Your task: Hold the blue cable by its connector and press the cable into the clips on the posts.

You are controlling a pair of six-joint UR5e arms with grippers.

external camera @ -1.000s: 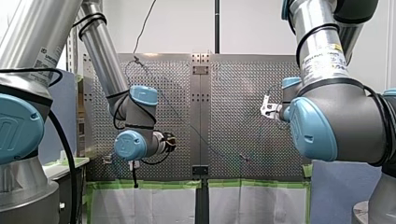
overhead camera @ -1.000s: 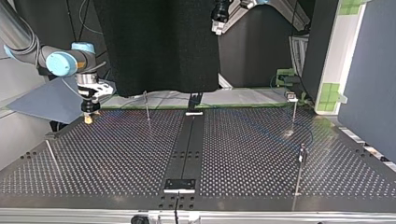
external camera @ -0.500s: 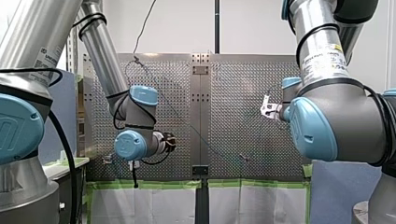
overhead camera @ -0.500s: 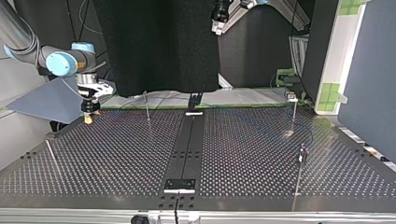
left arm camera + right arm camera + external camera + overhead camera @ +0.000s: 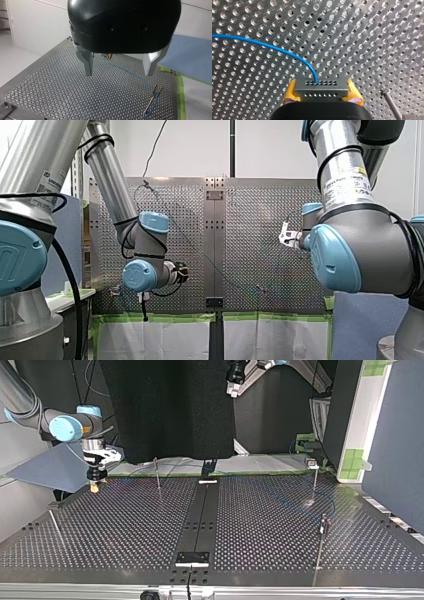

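In the right wrist view my right gripper [image 5: 321, 96] is shut on the grey connector [image 5: 321, 87], one yellow pad [image 5: 290, 93] on each side. The blue cable [image 5: 274, 48] leaves the connector's face and arcs away over the perforated plate. In the top view that gripper [image 5: 95, 482] hangs low at the table's far left corner. My left gripper [image 5: 119, 68] is open above the plate with nothing between its metal fingers [image 5: 87, 62]. Ahead of it the cable [image 5: 130, 73] runs to a post [image 5: 152, 100] with a clip, where it loops.
Thin posts stand on the table in the top view: one [image 5: 157, 472] at the back left, one [image 5: 315, 477] at the back right, one [image 5: 322, 545] at the near right, one [image 5: 55, 527] leaning at the near left. A dark rail [image 5: 200, 515] crosses the middle.
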